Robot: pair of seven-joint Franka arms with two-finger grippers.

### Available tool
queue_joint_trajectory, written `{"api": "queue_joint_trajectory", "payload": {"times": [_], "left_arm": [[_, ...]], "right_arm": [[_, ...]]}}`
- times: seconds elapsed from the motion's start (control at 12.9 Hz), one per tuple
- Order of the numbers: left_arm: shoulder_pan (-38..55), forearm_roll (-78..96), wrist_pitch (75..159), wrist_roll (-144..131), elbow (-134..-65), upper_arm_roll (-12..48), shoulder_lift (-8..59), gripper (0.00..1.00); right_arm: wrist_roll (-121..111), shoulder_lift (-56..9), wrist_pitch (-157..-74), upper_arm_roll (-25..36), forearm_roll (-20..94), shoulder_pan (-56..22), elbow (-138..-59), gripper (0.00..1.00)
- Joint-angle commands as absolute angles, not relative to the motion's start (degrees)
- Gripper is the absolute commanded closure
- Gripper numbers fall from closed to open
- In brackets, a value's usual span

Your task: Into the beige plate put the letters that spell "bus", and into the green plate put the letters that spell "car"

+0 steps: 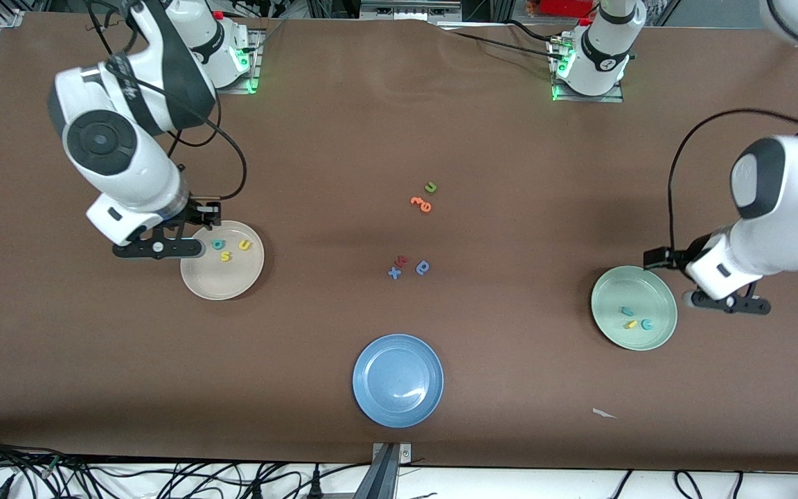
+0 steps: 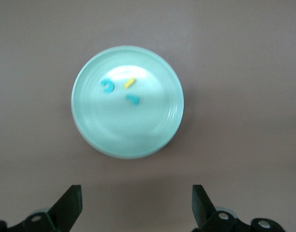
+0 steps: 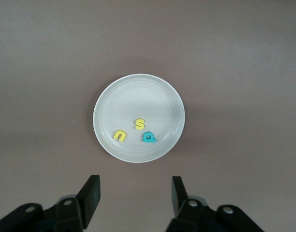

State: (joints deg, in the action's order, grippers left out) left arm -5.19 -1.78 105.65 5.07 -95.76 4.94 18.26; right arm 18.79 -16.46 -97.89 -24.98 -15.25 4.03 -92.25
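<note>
The beige plate (image 1: 222,284) lies toward the right arm's end of the table. In it are the teal b (image 1: 217,244), the yellow s (image 1: 225,257) and the yellow u (image 1: 244,244). My right gripper (image 1: 163,248) hangs open and empty over the table just off that plate's rim; its wrist view shows the plate (image 3: 138,94), b (image 3: 149,137), s (image 3: 140,124), u (image 3: 120,136) and gripper (image 3: 135,193). The green plate (image 1: 634,287) holds the teal r (image 1: 626,312), yellow a (image 1: 631,324) and teal c (image 1: 647,324). My left gripper (image 1: 728,303) (image 2: 137,205) stands open beside it.
A blue plate (image 1: 397,380) sits nearest the front camera at mid-table. Farther back lie a green u (image 1: 430,187), an orange letter (image 1: 422,203), a blue x (image 1: 394,272), a red letter (image 1: 403,261) and a dark blue looped letter (image 1: 423,267).
</note>
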Motion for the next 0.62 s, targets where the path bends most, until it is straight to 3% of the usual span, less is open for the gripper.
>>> {"api": "queue_joint_trajectory", "payload": {"times": [0.0, 0.23, 0.54], "left_arm": [[0.3, 0.1, 100.2, 7.0, -100.2, -2.2, 7.6, 0.0], [4.5, 2.4, 97.8, 6.9, -99.4, -6.3, 2.3, 0.0], [8.8, 2.5, 99.9, 7.2, -99.3, -8.7, -0.9, 0.0]], "right_arm": [[13.2, -17.8, -93.1, -24.2, -10.8, 3.8, -86.2, 0.29], [6.4, -14.1, -90.6, -19.4, -7.3, 3.7, -86.2, 0.29], [-4.8, -9.8, -90.3, -6.0, -3.3, -1.7, -87.4, 0.28]]}}
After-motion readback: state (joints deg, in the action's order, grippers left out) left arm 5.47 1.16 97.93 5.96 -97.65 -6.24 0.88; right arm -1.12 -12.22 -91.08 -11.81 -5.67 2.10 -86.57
